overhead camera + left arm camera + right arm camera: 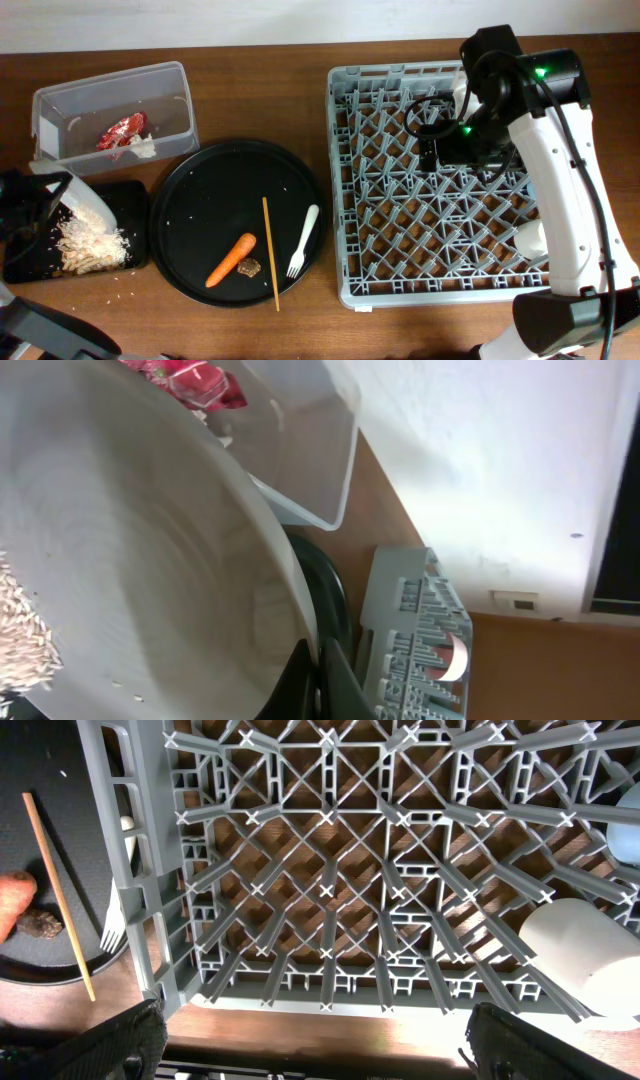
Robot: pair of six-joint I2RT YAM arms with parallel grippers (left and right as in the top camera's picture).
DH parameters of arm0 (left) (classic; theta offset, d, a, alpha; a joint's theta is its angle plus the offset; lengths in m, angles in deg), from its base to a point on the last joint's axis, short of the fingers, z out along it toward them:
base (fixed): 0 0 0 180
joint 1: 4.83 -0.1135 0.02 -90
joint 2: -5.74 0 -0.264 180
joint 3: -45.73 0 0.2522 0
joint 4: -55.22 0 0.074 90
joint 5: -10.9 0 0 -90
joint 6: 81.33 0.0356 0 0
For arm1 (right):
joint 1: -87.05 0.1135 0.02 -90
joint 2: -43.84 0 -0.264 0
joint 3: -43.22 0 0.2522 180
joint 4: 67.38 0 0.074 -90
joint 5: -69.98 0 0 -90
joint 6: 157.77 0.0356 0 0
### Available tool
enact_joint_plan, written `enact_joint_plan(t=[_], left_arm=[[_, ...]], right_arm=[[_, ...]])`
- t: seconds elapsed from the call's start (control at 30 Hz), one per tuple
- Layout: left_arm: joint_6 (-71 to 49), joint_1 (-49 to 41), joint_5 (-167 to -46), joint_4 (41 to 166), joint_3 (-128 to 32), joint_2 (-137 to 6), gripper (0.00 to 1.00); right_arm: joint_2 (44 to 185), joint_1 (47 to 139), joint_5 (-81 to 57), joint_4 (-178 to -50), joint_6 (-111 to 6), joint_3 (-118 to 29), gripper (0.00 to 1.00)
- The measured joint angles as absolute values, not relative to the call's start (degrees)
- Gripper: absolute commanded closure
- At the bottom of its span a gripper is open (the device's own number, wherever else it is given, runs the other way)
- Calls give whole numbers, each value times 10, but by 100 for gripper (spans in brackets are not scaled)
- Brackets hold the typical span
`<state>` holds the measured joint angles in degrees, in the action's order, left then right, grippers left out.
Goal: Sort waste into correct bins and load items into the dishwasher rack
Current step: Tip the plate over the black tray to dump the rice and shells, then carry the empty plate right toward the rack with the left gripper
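Note:
My left gripper [42,207] [322,682] is shut on the rim of the white plate [78,196] [130,550], which is tilted over the shallow black bin [130,200]. White rice [90,246] [22,640] lies heaped in that bin. The clear bin [170,90] [318,455] holds the red wrapper [122,130] [195,380]. A carrot [230,259] [12,900], a brown chunk [249,267] [40,924] and the white fork [303,240] [118,920] lie on the round black tray [200,180]. My right gripper [429,132] [320,1045] hangs open over the grey rack [350,180] [150,870].
A thin wooden stick [270,252] [58,895] lies across the round tray. In the rack, a white cup [530,238] [585,955] sits near the right side, with a light blue cup [626,805] beyond it. A few rice grains [118,274] lie on the table.

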<state>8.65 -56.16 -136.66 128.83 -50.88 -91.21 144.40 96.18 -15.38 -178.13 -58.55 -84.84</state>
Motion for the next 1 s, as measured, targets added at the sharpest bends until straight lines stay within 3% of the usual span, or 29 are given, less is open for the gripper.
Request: enact_joint_plan(t=[1.0], left_arm=[[134,-563,-1400,1323,-513,-913,100]], right_arm=[[1444,962,-154,-1781,-585,-848,1]])
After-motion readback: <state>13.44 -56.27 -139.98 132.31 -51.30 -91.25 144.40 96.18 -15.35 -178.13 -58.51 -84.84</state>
